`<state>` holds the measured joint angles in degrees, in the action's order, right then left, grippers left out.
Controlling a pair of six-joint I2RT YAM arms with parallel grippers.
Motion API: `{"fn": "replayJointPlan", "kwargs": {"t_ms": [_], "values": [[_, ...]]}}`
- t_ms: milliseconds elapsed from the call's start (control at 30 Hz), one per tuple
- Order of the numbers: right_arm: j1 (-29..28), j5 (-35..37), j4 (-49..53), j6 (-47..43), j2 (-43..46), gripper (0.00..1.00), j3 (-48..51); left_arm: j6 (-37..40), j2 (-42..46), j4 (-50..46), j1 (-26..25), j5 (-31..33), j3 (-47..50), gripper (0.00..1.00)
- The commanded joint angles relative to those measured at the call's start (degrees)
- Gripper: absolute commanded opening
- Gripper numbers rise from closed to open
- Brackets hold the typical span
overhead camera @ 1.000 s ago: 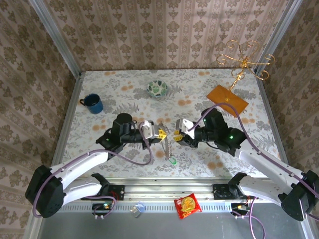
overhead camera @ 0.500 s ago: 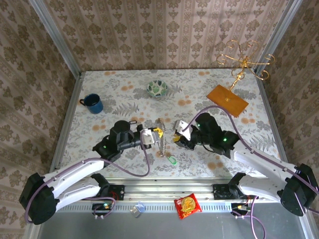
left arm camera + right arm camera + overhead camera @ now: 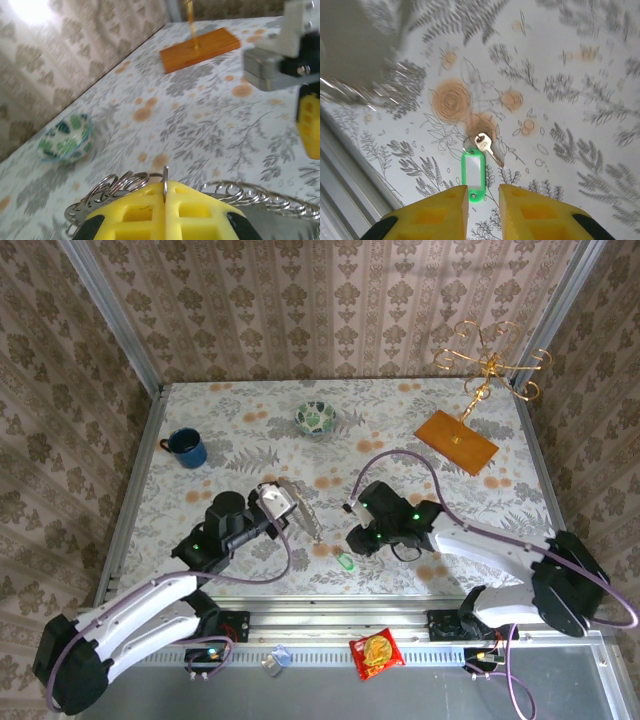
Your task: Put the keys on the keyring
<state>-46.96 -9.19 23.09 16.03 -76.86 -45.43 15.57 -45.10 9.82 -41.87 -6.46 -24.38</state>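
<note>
A silver key (image 3: 487, 145) on a bright green plastic tag (image 3: 473, 172) lies flat on the patterned table (image 3: 450, 500). From the top view the tag (image 3: 346, 562) is near the front edge. My right gripper (image 3: 483, 192) hovers just over it, open, with the tag's near end in the gap between the yellow fingers. From above, the right gripper (image 3: 356, 540) is right beside the tag. My left gripper (image 3: 165, 192) is shut on the keyring (image 3: 165, 177), a thin ring seen edge-on with silvery coils trailing to both sides. It is held off the table, the left gripper (image 3: 287, 504) carrying the keyring (image 3: 306, 520).
A blue mug (image 3: 186, 448) stands at the far left, and a small patterned bowl (image 3: 317, 417) at the far middle. An orange base (image 3: 456, 440) with a gold stand (image 3: 490, 365) is at the far right. A snack packet (image 3: 376, 652) lies on the front rail.
The left gripper has pulled back left with the keyring, away from the right gripper. The right arm moved down until its gripper was over the green-tagged key.
</note>
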Motion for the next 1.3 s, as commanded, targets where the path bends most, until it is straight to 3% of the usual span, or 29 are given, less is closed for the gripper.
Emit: {"fn": "replayJointPlan", "kwargs": {"t_ms": [0,500,1267], "values": [[-1.96,-0.08,2.28,8.09,-6.13,0.27,-3.89,-6.03,3.43,-1.64,1.44,6.39,0.64,0.0],[-10.67,15.25,10.45,9.54,-21.47,0.33,-15.54,-8.55,14.59,-9.88,3.37,13.66,2.58,0.0],[-12.37,17.62,12.25,9.76,-26.59,0.22,-18.96,-8.22,15.27,-10.84,3.72,14.47,2.85,0.0]]}}
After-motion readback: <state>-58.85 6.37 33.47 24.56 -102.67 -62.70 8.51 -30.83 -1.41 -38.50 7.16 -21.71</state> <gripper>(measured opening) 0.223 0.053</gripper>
